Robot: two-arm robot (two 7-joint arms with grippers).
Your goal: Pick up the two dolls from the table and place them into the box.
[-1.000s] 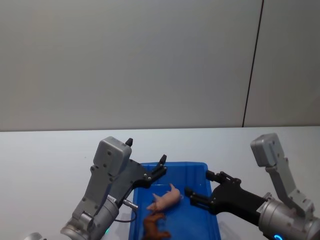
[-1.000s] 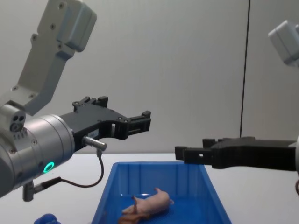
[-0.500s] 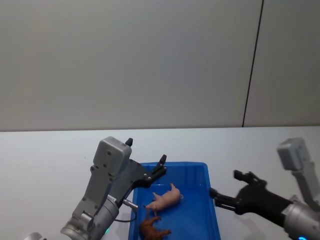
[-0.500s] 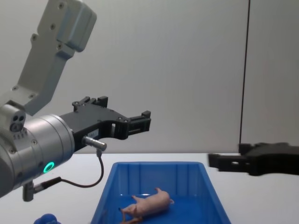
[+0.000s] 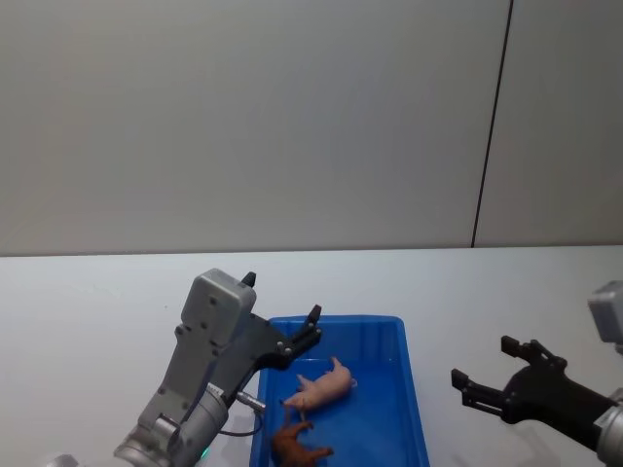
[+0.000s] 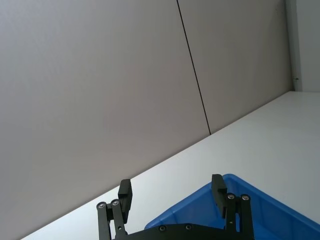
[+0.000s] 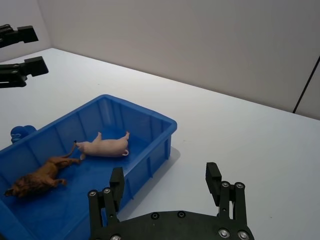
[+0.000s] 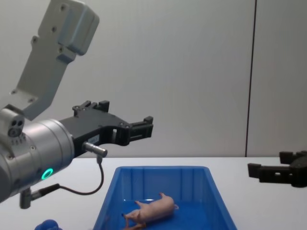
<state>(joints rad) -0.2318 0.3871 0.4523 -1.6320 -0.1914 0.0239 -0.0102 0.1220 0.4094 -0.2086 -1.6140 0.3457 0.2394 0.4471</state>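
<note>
White table (image 5: 97, 292) sits under my wide, empty right gripper (image 5: 482, 362), pig (image 5: 321, 387) and lion (image 5: 297, 446) lying in the box (image 5: 370, 321) beside it, left gripper (image 5: 282, 295) wide above its left rim, so I want both lifted clear of its walls.

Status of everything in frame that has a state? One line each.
pig: lying on its side inside the box, not gripped.
lion: lying inside the box, near end, not gripped.
blue toy: on the table, outside the box.
box: upright on the table, holds both figures.
left gripper: open, empty, above the box's left side.
right gripper: open, empty, above the table, right of the box.
</note>
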